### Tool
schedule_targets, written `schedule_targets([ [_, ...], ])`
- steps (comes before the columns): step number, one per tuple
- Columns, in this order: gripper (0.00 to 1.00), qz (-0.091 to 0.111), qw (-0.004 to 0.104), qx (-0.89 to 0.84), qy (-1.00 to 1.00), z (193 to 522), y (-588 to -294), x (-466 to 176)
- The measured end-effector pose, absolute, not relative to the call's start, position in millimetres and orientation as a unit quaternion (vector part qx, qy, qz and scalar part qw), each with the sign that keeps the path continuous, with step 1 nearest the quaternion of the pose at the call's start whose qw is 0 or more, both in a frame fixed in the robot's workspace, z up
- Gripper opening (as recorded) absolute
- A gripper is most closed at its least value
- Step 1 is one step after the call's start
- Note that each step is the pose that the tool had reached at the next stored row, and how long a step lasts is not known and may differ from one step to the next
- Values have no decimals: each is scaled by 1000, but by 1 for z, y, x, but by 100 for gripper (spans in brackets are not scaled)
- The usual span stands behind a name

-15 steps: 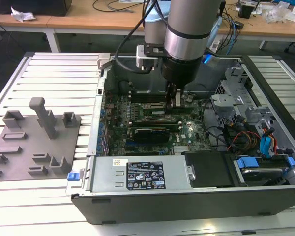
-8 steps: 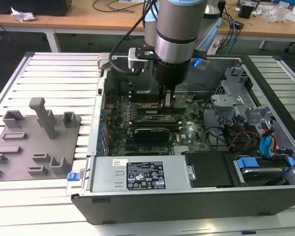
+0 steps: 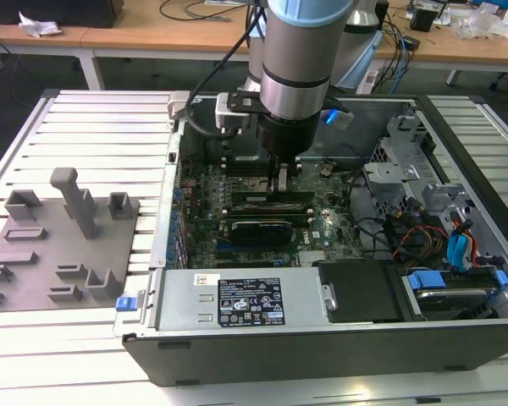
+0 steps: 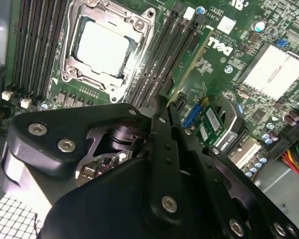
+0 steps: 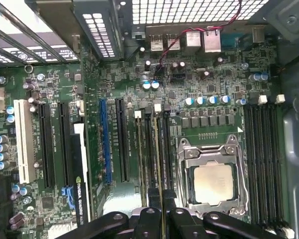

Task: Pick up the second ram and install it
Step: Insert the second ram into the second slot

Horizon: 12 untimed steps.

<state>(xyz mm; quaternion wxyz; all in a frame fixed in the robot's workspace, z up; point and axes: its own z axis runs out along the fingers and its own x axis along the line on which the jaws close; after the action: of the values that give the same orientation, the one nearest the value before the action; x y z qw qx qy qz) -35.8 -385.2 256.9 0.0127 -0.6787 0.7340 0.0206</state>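
Hand [image 3: 282, 182]: lowered inside the open computer case [image 3: 322, 355], fingers [image 5: 150, 221] drawn close, apparently pinching the second ram [image 5: 162, 191] edge-on.

Second ram: thin green stick standing over the memory slots just beside the CPU socket [image 5: 212, 184], seen in the first wrist view.

Progress: pick-up judged complete; whether the stick was fully seated could not be told.

Grey fixture blocks [image 3: 76, 203]: on the desk at the exterior view's left, well apart from the case.

Markings: white printed label [image 3: 250, 311] on the power supply; white lettering on the motherboard [image 4: 224, 74]; neither transcribed.
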Motion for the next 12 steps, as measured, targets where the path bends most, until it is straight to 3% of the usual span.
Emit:
schedule_targets([
  [5,14,14,7,-679,734,248,-374,-37],
  [12,14,14,6,-675,738,232,-375,-40],
])
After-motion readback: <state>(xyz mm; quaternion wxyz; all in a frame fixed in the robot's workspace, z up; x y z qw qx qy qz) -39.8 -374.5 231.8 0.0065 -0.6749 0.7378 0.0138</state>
